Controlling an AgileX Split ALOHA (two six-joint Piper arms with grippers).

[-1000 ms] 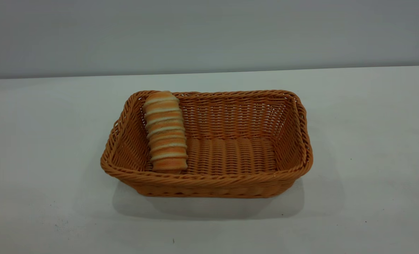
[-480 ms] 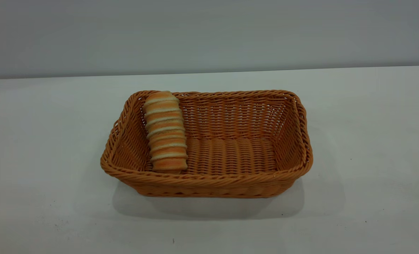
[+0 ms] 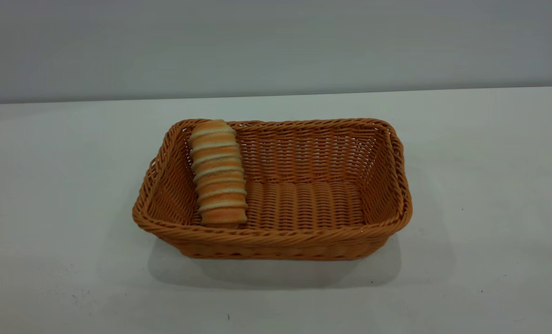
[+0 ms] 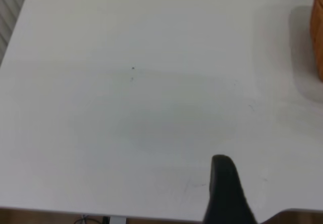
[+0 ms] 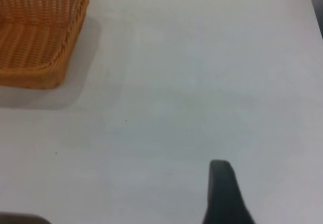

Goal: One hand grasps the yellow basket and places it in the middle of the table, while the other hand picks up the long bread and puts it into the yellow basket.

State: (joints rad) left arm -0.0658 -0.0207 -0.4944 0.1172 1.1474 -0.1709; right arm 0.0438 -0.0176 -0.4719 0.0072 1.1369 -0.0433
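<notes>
The yellow basket point(image 3: 303, 241) stands in the middle of the white table point(image 3: 48, 185), seen in the exterior view. The long bread point(image 3: 217, 174) lies inside it at its left end, leaning up against the back wall. Neither gripper shows in the exterior view. In the left wrist view, my left gripper point(image 4: 224, 186) hangs over bare table, with a sliver of the basket point(image 4: 319, 32) at the picture's edge. In the right wrist view, my right gripper point(image 5: 222, 188) hangs over bare table, well away from the basket's corner point(image 5: 45, 67). Both hold nothing.
A plain grey wall point(image 3: 276, 41) runs behind the table. The table's edge point(image 4: 101, 213) shows close to the left gripper in the left wrist view. A few tiny dark specks lie on the tabletop.
</notes>
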